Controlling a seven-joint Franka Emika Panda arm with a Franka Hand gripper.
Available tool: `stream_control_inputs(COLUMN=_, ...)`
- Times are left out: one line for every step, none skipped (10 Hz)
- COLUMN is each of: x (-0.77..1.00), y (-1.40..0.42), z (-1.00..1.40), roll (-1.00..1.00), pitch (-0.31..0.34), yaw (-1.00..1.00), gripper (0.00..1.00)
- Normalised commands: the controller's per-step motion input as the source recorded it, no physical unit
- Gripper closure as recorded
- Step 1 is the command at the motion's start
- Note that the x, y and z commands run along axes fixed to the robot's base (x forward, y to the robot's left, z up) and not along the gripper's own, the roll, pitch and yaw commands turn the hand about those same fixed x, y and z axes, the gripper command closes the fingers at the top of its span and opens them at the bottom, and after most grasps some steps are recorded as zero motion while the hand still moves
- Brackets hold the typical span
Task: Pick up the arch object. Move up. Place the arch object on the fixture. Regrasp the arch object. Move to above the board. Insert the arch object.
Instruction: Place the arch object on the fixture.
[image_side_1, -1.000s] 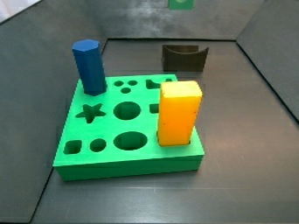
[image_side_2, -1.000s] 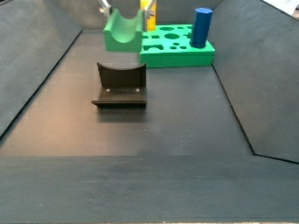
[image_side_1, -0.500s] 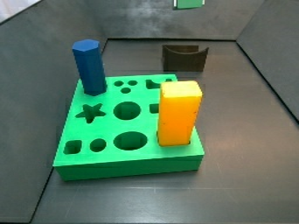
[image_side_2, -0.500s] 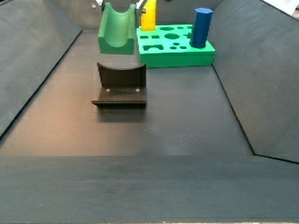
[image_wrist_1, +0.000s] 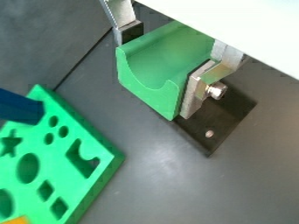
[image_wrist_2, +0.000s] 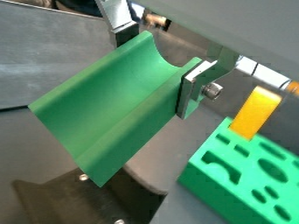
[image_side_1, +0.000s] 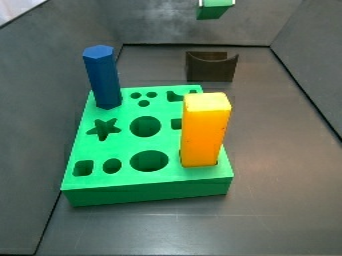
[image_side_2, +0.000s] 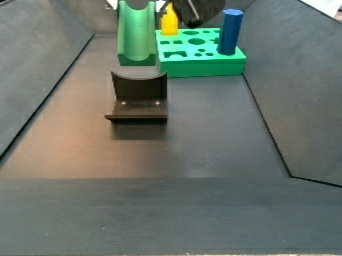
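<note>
The arch object (image_wrist_1: 158, 72), matte green with a smooth curved notch, is pinched by the hand (image_wrist_1: 163, 52). It is held above the dark fixture (image_side_2: 136, 93).

The claw (image_wrist_1: 163, 59) holds the green arch object (image_side_2: 134, 34) up in the air, right over the dark fixture (image_side_2: 136, 94), which stands on the floor. The bright green board (image_side_1: 147, 150) with shaped holes lies flat, well apart from the fixture.

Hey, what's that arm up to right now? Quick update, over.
Gripper above the fixture, jaws shut on the arch object. Arch not yet seated. Board holds blue and orange pegs; path clear.
</note>
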Motion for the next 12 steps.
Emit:
stream_control_inputs(x=0.08, y=0.05, z=-0.01, roll=-0.45, pitch=0.105, yaw=-0.09, gripper=1.00)
stream_control_inputs(x=0.07, y=0.03, z=-0.01, roll=-0.26, pitch=0.086, yaw=-0.09, gripper=1.00)
stream_control_inputs(x=0.13, y=0.13, z=-1.00, roll=-1.00, pitch=0.254, yaw=-0.07, gripper=1.00)
stream_control_inputs(x=0.13, y=0.13, z=-1.00, roll=-1.00, pitch=0.244, yaw=-0.07, gripper=1.00)
stream_control_inputs(x=0.15, y=0.14, z=-1.00, roll=-1.00, pitch=0.271, yaw=-0.14, gripper=1.00)
stream_control_inputs(x=0.17, y=0.13, z=-1.00, roll=-0.98, pitch=0.280, yaw=-0.19, gripper=1.00)
stream_control_inputs(x=0.18, y=0.14, z=-1.00, roll=-0.81, pitch=0.229, yaw=-0.22, gripper=1.00)
stream_control_inputs(x=0.18, y=0.14, z=-1.00, roll=-0.70, pitch=0.192, yaw=-0.24, gripper=1.00)
stream_control_inputs(x=0.19, y=0.15, z=-1.00, roll=-0.41, pitch=0.106, yaw=-0.26, gripper=1.00)
stream_control_inputs(x=0.21, y=0.14, z=-1.00, roll=-0.28, pitch=0.064, yaw=-0.25, gripper=1.00)
stream_control_inputs(x=0.17, y=0.11, z=-0.82, roll=-0.21, pitch=0.029, yaw=-0.22, gripper=1.00)
stream_control_inputs(x=0.14, y=0.09, z=-0.61, roll=-0.18, pitch=-0.012, yaw=-0.20, gripper=1.00)
